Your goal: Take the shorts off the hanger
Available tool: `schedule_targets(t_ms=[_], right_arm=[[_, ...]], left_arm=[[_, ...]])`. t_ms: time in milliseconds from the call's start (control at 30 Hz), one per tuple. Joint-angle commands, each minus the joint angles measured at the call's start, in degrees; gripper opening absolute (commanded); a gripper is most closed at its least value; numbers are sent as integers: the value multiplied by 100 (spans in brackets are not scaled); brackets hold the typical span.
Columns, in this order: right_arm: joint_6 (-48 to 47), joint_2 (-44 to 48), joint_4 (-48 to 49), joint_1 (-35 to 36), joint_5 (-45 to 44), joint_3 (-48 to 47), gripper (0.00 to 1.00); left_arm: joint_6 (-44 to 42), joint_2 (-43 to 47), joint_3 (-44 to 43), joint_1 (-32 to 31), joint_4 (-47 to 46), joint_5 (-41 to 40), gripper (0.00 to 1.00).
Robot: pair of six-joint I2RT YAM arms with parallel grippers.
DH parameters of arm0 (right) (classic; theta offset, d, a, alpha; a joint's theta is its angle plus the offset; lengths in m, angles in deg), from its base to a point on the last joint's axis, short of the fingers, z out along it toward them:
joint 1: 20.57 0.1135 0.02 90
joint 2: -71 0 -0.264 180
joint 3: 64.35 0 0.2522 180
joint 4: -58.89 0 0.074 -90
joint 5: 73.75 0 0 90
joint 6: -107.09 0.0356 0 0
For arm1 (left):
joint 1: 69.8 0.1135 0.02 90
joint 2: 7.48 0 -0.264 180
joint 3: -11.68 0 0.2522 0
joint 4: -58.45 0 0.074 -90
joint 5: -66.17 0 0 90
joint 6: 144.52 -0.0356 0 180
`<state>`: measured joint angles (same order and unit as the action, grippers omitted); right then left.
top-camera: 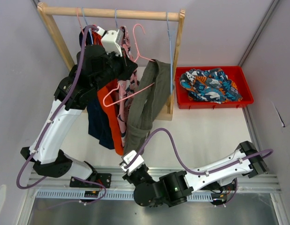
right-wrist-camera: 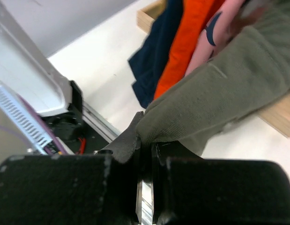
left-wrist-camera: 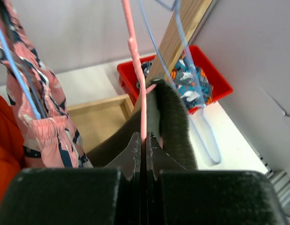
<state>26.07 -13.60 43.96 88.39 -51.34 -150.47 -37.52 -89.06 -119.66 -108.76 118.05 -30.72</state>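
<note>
My left gripper (top-camera: 132, 69) is shut on the wire of a pink hanger (top-camera: 130, 93), which it holds tilted with its hook below the wooden rod (top-camera: 107, 12). In the left wrist view the fingertips (left-wrist-camera: 135, 143) pinch the pink hanger (left-wrist-camera: 135, 56). The olive shorts (top-camera: 147, 103) drape over that hanger and hang down to my right gripper (top-camera: 130, 159), which is shut on their lower end (right-wrist-camera: 219, 89). Navy shorts (top-camera: 100, 124), orange shorts (top-camera: 114, 122) and pink printed shorts (top-camera: 124, 96) hang on the rack. The floral shorts (top-camera: 209, 84) lie in the red bin (top-camera: 182, 103).
The wooden rack's right post (top-camera: 176, 61) stands just right of the olive shorts, its base board (top-camera: 164, 112) below. An empty blue hanger (left-wrist-camera: 201, 126) hangs by that post. The red bin sits to the right of the rack. A metal rail (top-camera: 65, 192) runs along the near edge.
</note>
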Motion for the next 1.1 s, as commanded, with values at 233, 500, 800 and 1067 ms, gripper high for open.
schedule_targets(t_ms=[233,500,800,1067], right_arm=[[-649,215,652,-665,8,-103,0],[-1618,778,1040,-2626,1318,-252,0],[-723,2156,-92,-3242,538,300,0],[-2117,3388,275,-3978,113,39,0]], left_arm=[[190,667,207,-102,143,294,0],[384,1820,1271,-665,1410,-233,0],[463,2936,2203,-762,1200,-822,0],[243,4079,4576,-762,-48,-1015,0]])
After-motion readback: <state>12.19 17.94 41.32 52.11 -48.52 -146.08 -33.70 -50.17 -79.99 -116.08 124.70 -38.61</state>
